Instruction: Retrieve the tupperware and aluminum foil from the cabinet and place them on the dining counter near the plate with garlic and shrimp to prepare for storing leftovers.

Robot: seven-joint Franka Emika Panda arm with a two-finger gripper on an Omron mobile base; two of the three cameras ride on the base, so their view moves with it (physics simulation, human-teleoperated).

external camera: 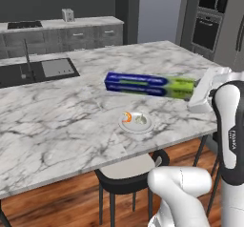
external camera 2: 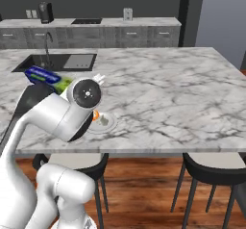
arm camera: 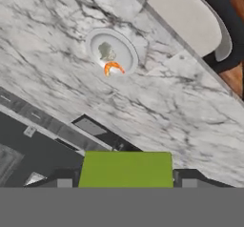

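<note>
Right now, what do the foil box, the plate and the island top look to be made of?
The aluminum foil box looks like printed cardboard: flat faces, sharp edges, blue with a matte lime-green end. The plate looks like glazed white ceramic, smooth with a raised rim. The dining counter top looks like polished marble, white with grey veining, though it could be imitation.

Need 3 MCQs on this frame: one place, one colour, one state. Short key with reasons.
1. Where is the plate?
A. in the sink
B. on the dining counter near its stool-side edge
C. on a stool

2. What colour is the foil box end nearest the end effector?
A. lime green
B. red
C. white

3. What state is the foil box in?
A. lying flat on the marble
B. held above the counter by the end effector
C. standing upright in the sink

Key:
1 B, the plate sits on marble just above a stool.
2 A, the green end fills the space between the fingertips in the hand view.
3 B, the box hangs clear of the marble, gripped at its end.
</note>
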